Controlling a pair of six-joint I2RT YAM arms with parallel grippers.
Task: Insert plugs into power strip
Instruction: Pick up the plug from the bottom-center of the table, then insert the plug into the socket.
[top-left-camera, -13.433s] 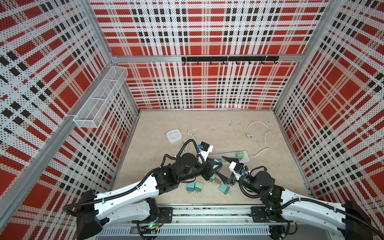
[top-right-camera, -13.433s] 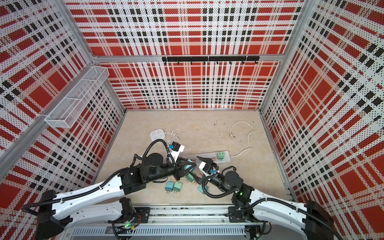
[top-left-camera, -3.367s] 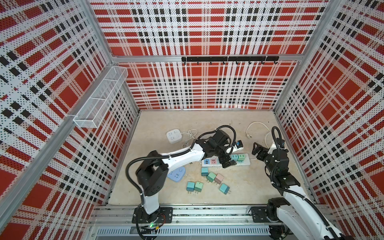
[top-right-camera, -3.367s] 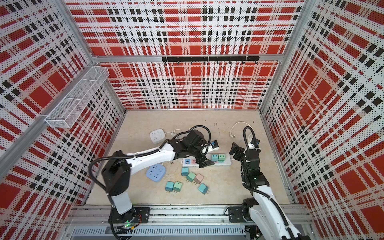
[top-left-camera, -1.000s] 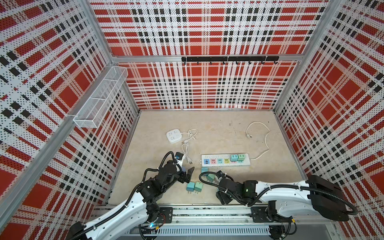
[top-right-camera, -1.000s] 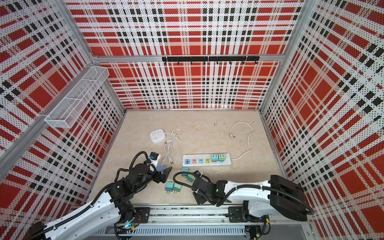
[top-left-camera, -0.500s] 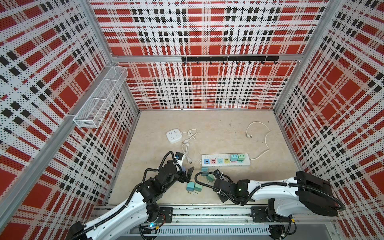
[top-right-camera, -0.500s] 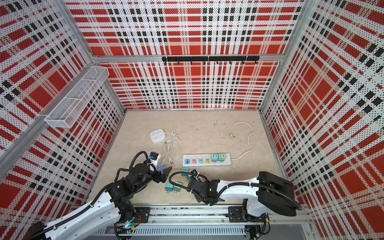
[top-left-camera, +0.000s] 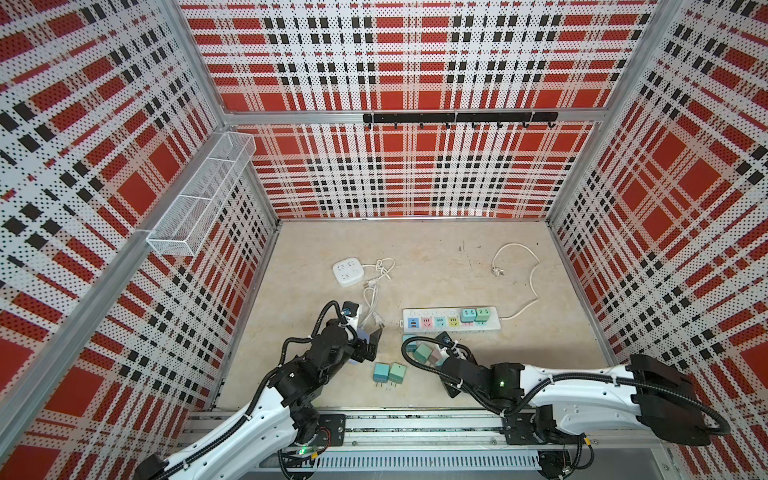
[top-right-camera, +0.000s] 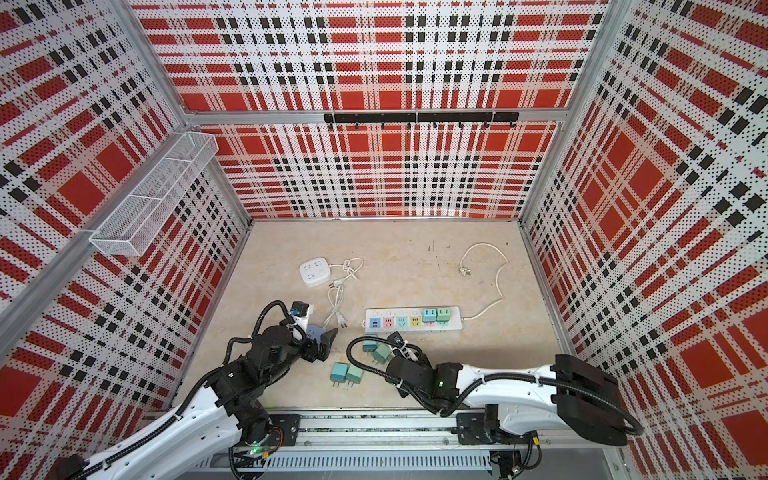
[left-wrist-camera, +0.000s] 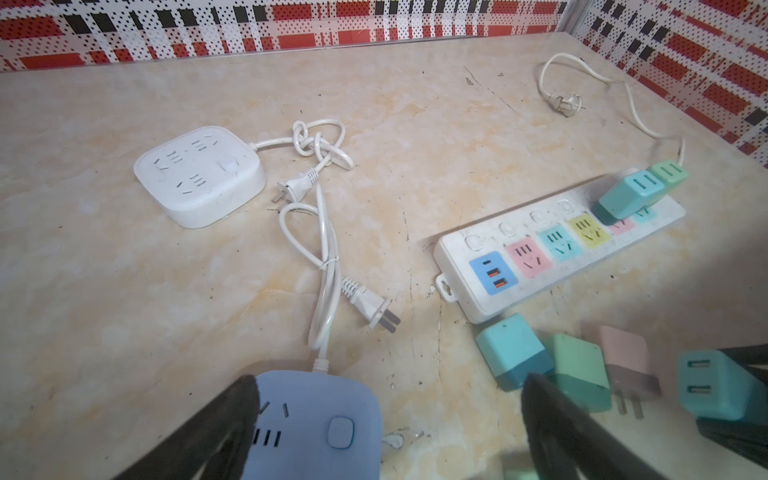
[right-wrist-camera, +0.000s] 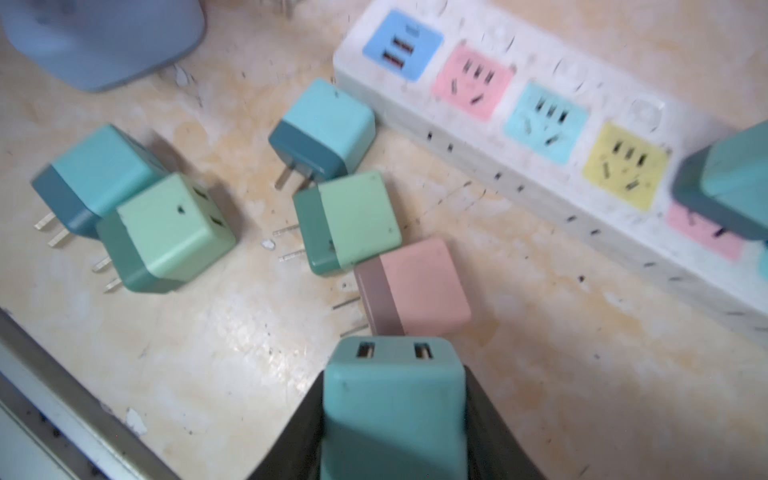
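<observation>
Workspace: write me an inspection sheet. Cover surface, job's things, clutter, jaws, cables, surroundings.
Surface: beige table, scuffed and stained.
Job's things: power strip with a seated teal plug and a seated green plug at its cord end; three coloured sockets free; five loose plugs in front, two teal, two green, one pink.
Clutter: white socket block; blue socket block.
Jaws: right jaws shut on a teal plug; left jaws open over the blue socket block.
Cables: strip's cord loose, unplugged; white block's cord knotted; blue block's cord unplugged.
Surroundings: red plaid walls, wire basket, hook rail.
</observation>
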